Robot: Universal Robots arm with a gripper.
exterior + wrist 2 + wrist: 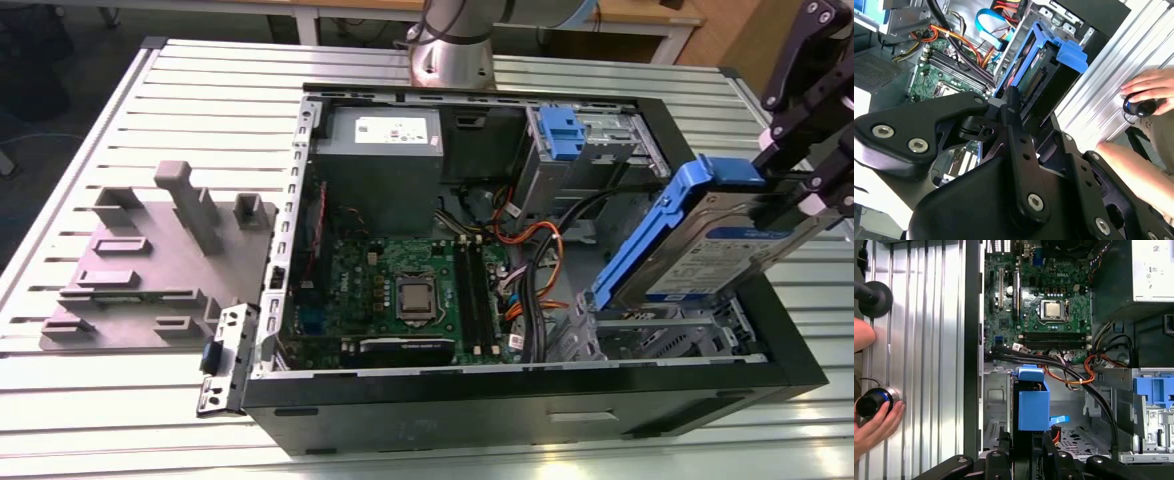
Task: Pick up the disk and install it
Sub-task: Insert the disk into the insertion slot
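A slatted metal worktop (107, 140) carries an open black computer case (534, 405) lying on its side, and the exterior view takes in the whole of it, with the arm's base (451, 50) behind the case and a grey moulded block (147, 260) with upright posts on the worktop at the exterior view's left. Inside the case that view shows the grey power-supply box (380, 150) at the far side, the green motherboard (400, 290) in the middle and a metal drive cage (587, 140) with a blue tab in the far corner at the exterior view's right. The disk (707, 250), silver with blue side rails, is held tilted above the near corner at the exterior view's right, its lower end down towards the metal bay there; whether it touches the bay cannot be told. The pincer (801, 195) is clamped on the disk's upper end, and both wrist views look along its black fingers (1010, 107) down the disk (1049, 75) into the case. The first wrist view sets the disk (1032, 400) end-on over the bay floor and adds a person's hand (874, 427) resting on the worktop beside the case, touching a small black knob (871, 402) with a blue ring
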